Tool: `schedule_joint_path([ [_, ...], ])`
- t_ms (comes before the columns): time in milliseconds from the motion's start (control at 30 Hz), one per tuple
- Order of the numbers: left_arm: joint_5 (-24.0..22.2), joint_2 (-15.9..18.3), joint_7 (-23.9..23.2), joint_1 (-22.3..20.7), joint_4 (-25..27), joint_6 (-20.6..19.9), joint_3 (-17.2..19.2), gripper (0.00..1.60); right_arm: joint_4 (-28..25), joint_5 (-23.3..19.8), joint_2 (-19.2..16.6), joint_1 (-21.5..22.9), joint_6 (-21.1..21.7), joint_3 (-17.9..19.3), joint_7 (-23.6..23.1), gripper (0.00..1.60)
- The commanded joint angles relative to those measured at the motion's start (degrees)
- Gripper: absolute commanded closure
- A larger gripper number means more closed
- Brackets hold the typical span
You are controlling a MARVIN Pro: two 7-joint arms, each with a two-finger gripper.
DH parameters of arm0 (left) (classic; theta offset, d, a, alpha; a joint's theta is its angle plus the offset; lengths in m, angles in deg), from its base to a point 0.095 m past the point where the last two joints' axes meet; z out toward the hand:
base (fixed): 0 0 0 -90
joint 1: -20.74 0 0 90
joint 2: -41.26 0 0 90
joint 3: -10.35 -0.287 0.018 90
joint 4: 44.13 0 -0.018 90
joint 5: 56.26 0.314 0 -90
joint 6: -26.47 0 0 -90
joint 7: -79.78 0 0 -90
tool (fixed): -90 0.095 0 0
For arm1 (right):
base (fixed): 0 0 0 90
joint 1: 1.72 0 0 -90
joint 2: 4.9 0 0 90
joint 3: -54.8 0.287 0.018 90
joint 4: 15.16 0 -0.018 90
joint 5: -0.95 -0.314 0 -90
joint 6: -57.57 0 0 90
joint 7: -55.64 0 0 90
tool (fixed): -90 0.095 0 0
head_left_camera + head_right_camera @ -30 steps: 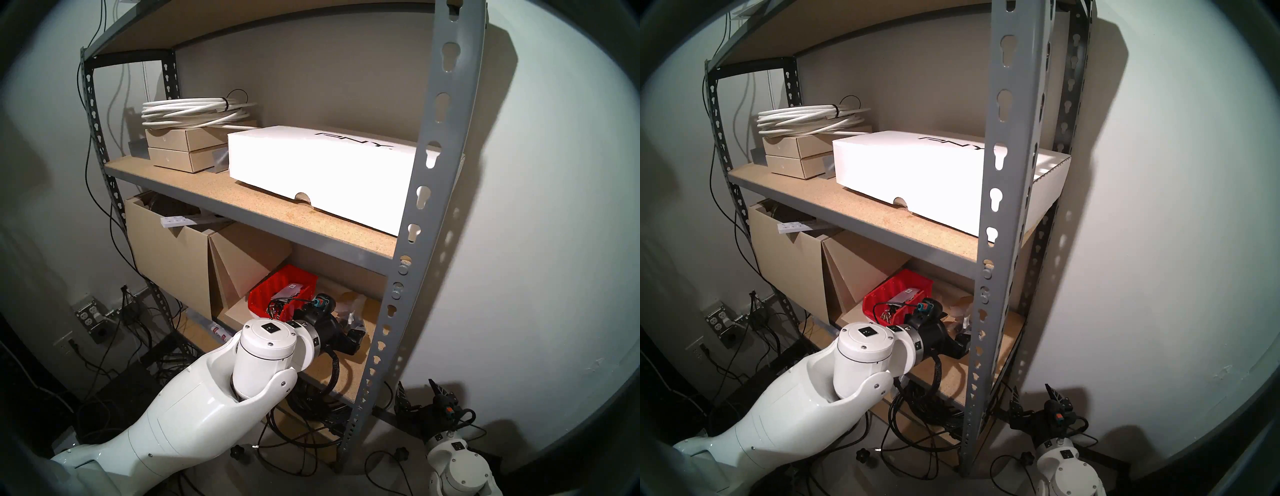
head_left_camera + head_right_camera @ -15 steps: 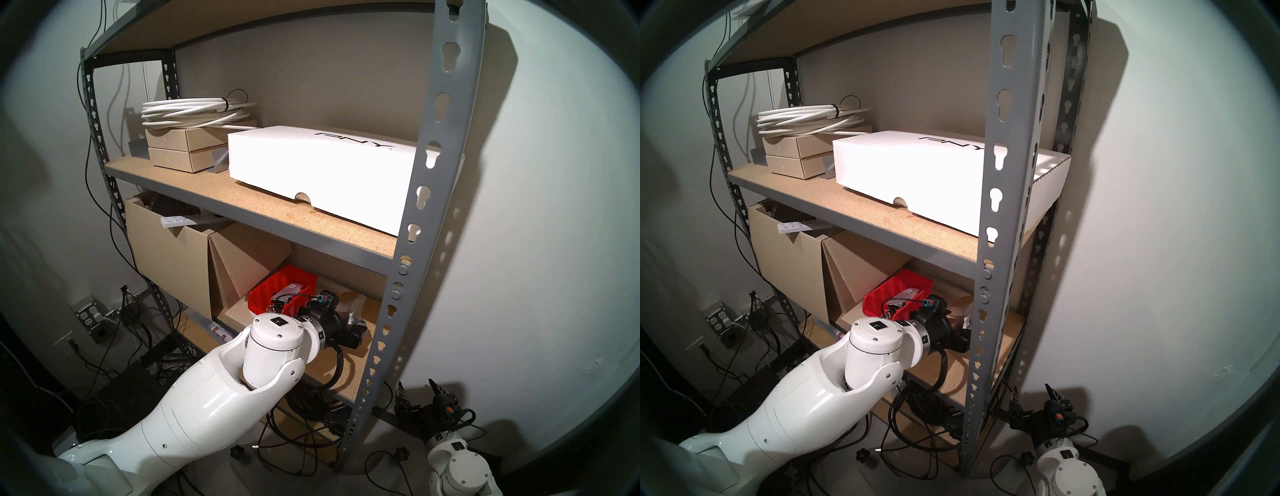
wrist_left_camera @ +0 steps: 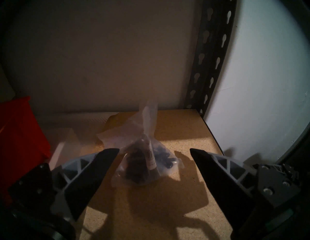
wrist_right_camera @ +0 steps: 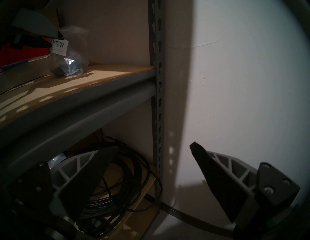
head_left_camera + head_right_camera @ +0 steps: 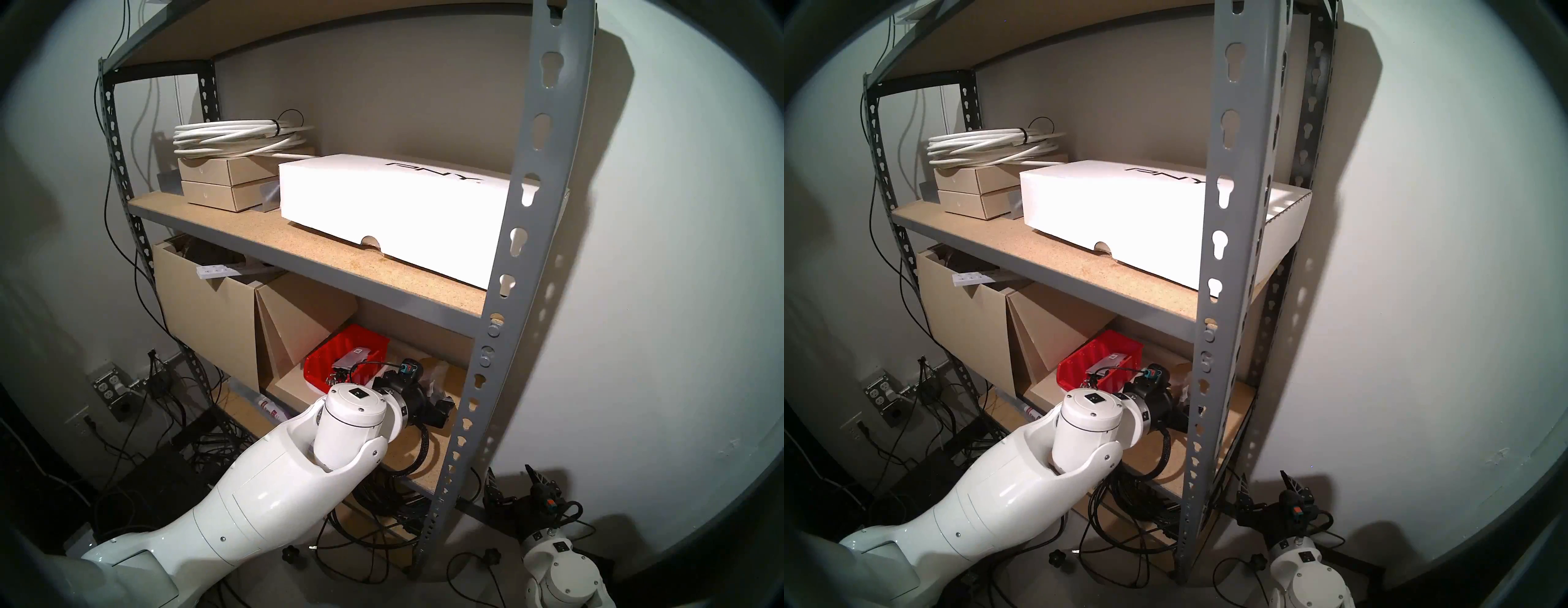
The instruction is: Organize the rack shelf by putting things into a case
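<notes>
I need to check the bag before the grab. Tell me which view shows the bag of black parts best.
The left wrist view: the bag of black parts lies centred and unobstructed. The right wrist view shows it side-on, barcode label visible, small and dim. In the head views the left arm hides most of it.

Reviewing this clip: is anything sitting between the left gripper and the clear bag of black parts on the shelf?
Nothing visible does. In the left wrist view the left gripper is open, and the clear bag of black parts lies on the rack shelf straight ahead between its fingers, bare board around it.
</notes>
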State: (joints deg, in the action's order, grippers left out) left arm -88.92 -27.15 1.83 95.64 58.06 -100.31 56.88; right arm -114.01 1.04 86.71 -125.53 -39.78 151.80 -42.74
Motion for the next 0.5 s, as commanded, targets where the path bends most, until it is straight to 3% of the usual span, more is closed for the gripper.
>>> schedule_joint_path([
  [0, 1.1, -2.2, 1.0, -2.4, -0.5, 0.6, -0.1, 0.00, -1.0, 0.0, 0.0, 0.0, -0.1, 0.0, 0.0, 0.00],
  [467, 3.0, -3.0, 2.4, -3.3, -3.4, 1.2, -1.6, 0.00, -1.0, 0.0, 0.0, 0.0, -0.1, 0.0, 0.0, 0.00],
])
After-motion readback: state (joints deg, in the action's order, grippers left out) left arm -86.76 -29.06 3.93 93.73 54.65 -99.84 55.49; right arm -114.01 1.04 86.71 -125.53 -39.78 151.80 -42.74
